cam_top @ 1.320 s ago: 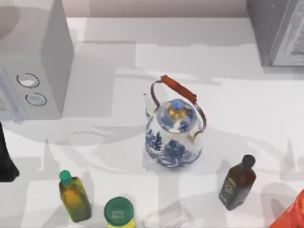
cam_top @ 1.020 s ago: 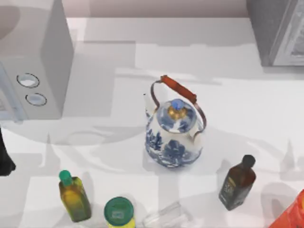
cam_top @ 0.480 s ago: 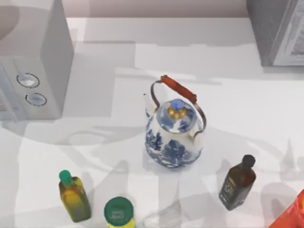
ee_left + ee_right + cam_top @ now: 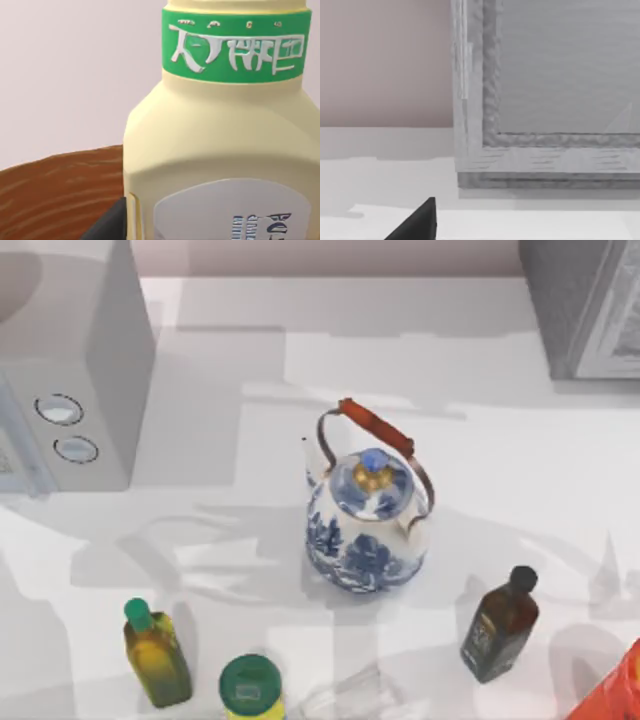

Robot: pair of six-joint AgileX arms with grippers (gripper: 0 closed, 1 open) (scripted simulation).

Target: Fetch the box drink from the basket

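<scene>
While the box drink [image 4: 220,145] sits tight against the left gripper's camera, one dark fingertip [image 4: 107,225] lies beside its wall; whether the jaws have closed on it cannot be told. The brown wooden basket rim [image 4: 55,185] curves just behind. Risk: an off-centre pinch could let the smooth carton slip or catch that rim. Right arm idles facing a grey cabinet [image 4: 545,90].

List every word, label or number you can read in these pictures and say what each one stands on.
No text reads clearly enough to quote.
Box drink, green band: white stylised characters, not legible.
Box drink, pale lower label: dark blue characters, cut off at the picture's edge, unreadable.
Dark bottle: pale label mark, too small.
Green-lidded jar: label too small.
Olive bottle: no readable text.
</scene>
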